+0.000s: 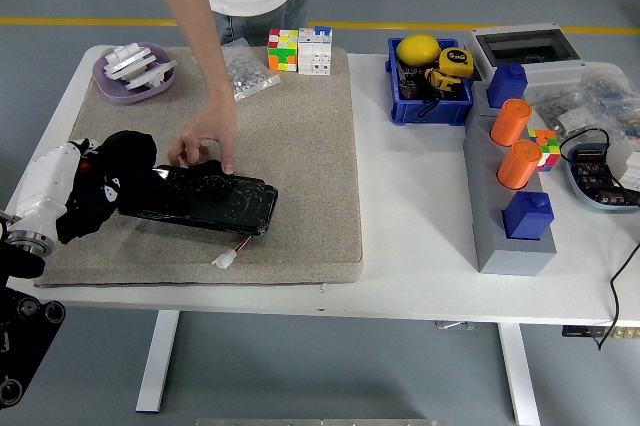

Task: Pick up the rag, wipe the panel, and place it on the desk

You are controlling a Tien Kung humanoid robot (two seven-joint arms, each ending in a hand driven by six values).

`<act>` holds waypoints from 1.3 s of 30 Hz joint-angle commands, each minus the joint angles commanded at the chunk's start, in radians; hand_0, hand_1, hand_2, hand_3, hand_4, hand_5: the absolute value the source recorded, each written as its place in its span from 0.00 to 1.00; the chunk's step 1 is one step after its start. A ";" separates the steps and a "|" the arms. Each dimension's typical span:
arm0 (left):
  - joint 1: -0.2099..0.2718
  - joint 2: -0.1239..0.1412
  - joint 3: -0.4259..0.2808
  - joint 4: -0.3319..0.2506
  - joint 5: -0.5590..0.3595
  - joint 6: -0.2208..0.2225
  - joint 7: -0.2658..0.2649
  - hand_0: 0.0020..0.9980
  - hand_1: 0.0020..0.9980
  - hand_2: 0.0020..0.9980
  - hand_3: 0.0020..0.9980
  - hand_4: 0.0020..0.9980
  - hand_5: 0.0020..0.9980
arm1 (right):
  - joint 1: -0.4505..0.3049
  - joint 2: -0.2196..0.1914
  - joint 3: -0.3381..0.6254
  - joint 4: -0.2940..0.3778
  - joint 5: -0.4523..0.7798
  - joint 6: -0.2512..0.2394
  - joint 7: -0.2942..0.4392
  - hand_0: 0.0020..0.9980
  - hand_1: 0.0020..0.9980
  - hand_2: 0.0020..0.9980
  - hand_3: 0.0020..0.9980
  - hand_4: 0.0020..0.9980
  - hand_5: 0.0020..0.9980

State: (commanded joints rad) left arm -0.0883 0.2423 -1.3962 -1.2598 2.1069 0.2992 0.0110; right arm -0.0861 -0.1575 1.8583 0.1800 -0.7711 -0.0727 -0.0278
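Now L hand point(105, 186) fingers clench the black rag point(112, 184) on the panel's point(200, 201) left end (person's hand point(205, 141) steadies it).

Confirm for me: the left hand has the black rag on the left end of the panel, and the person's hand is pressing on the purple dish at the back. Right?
Not quite. In the head view the person's hand rests on the panel's far edge, not on the purple dish, which sits untouched at the mat's back left corner. The rest stands: the left hand has the black rag over the panel's left end.
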 joint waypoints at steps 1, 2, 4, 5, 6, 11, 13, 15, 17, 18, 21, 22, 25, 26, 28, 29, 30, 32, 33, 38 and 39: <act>-0.001 0.000 0.007 -0.001 0.001 -0.002 0.003 0.24 0.15 0.53 0.45 0.06 0.00 | 0.000 -0.001 -0.001 0.000 0.000 0.000 0.000 0.51 0.57 0.66 0.55 0.93 0.38; -0.002 0.001 0.014 0.000 0.002 -0.002 0.004 0.24 0.15 0.53 0.45 0.06 0.00 | -0.001 -0.001 -0.001 0.000 0.000 0.000 0.000 0.51 0.57 0.66 0.55 0.93 0.38; -0.004 0.002 0.034 0.003 -0.001 -0.004 0.004 0.25 0.16 0.53 0.45 0.06 0.00 | -0.001 -0.001 0.002 0.000 0.000 0.000 0.000 0.51 0.57 0.66 0.55 0.93 0.38; -0.005 0.002 0.044 0.005 -0.004 -0.003 0.002 0.25 0.16 0.53 0.45 0.06 0.00 | -0.001 -0.002 0.004 0.000 -0.002 0.001 0.001 0.51 0.57 0.66 0.55 0.93 0.38; -0.008 0.000 0.056 0.008 -0.004 -0.003 0.002 0.25 0.16 0.53 0.45 0.06 0.00 | -0.001 -0.002 0.006 0.000 -0.003 0.001 0.001 0.51 0.57 0.66 0.55 0.93 0.38; -0.016 -0.012 0.103 0.005 -0.012 0.001 0.001 0.24 0.16 0.53 0.45 0.06 0.00 | 0.001 -0.001 0.018 0.000 -0.013 0.003 0.003 0.51 0.57 0.66 0.55 0.93 0.38; -0.019 -0.010 0.136 0.001 -0.019 0.001 0.002 0.24 0.16 0.53 0.45 0.06 0.00 | 0.002 -0.001 0.028 0.000 -0.023 0.004 0.004 0.51 0.57 0.66 0.55 0.93 0.38; -0.021 -0.008 0.160 -0.006 -0.024 0.004 0.002 0.24 0.16 0.53 0.45 0.06 0.00 | 0.003 -0.001 0.037 0.000 -0.034 0.003 0.003 0.51 0.57 0.66 0.55 0.93 0.38; -0.022 -0.006 0.191 -0.022 -0.027 0.008 0.002 0.25 0.16 0.53 0.45 0.06 0.00 | 0.004 -0.001 0.040 0.000 -0.038 0.002 0.002 0.51 0.57 0.66 0.55 0.93 0.38; -0.023 -0.006 0.203 -0.027 -0.034 0.012 -0.001 0.25 0.16 0.53 0.45 0.06 0.00 | 0.003 -0.001 0.041 0.000 -0.039 0.002 0.001 0.51 0.57 0.66 0.55 0.93 0.38; -0.028 -0.007 0.237 -0.031 -0.043 0.021 -0.009 0.25 0.16 0.53 0.45 0.06 0.00 | 0.003 -0.002 0.043 0.000 -0.041 -0.001 -0.001 0.51 0.57 0.66 0.55 0.93 0.38; -0.029 -0.007 0.244 -0.032 -0.045 0.021 -0.009 0.25 0.16 0.53 0.45 0.06 0.00 | 0.003 -0.002 0.045 0.000 -0.043 0.000 -0.001 0.51 0.57 0.66 0.55 0.93 0.38; -0.032 -0.006 0.278 -0.037 -0.053 0.027 -0.012 0.25 0.16 0.52 0.45 0.05 0.00 | 0.004 -0.003 0.050 0.000 -0.048 -0.001 0.000 0.51 0.57 0.66 0.55 0.93 0.38; -0.033 -0.004 0.289 -0.039 -0.053 0.028 -0.012 0.25 0.16 0.52 0.45 0.05 0.00 | 0.004 -0.003 0.051 0.000 -0.048 -0.002 0.001 0.51 0.57 0.66 0.55 0.93 0.38; -0.038 -0.001 0.322 -0.044 -0.059 0.031 -0.011 0.25 0.16 0.52 0.45 0.05 0.00 | 0.004 -0.003 0.050 0.000 -0.049 -0.003 0.001 0.51 0.57 0.66 0.55 0.93 0.38; -0.039 0.000 0.332 -0.046 -0.059 0.031 -0.011 0.25 0.16 0.52 0.45 0.04 0.00 | 0.005 -0.003 0.050 0.000 -0.048 -0.003 0.001 0.51 0.57 0.66 0.55 0.93 0.38; -0.041 0.000 0.345 -0.049 -0.063 0.033 -0.012 0.25 0.16 0.52 0.45 0.04 0.00 | 0.005 -0.004 0.051 0.000 -0.049 -0.003 0.001 0.51 0.57 0.66 0.55 0.93 0.38; -0.045 -0.003 0.366 -0.054 -0.059 0.032 -0.008 0.25 0.16 0.52 0.45 0.04 0.00 | 0.006 -0.004 0.050 0.000 -0.049 -0.004 0.000 0.51 0.57 0.66 0.55 0.93 0.38; -0.047 -0.004 0.374 -0.054 -0.065 0.034 -0.012 0.25 0.16 0.52 0.45 0.04 0.00 | 0.006 -0.004 0.052 0.000 -0.050 -0.003 0.000 0.51 0.57 0.66 0.55 0.93 0.38; -0.054 -0.010 0.399 -0.052 -0.069 0.032 -0.010 0.25 0.16 0.52 0.45 0.05 0.00 | 0.008 -0.005 0.071 0.000 -0.073 0.001 0.000 0.52 0.57 0.66 0.55 0.93 0.38; -0.055 -0.009 0.406 -0.056 -0.069 0.033 -0.010 0.25 0.16 0.52 0.45 0.05 0.00 | 0.008 -0.004 0.077 0.000 -0.081 0.002 0.001 0.52 0.57 0.66 0.55 0.93 0.38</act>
State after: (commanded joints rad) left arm -0.1430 0.2335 -0.9907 -1.3162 2.0380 0.3323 0.0009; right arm -0.0785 -0.1619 1.9356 0.1800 -0.8519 -0.0706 -0.0269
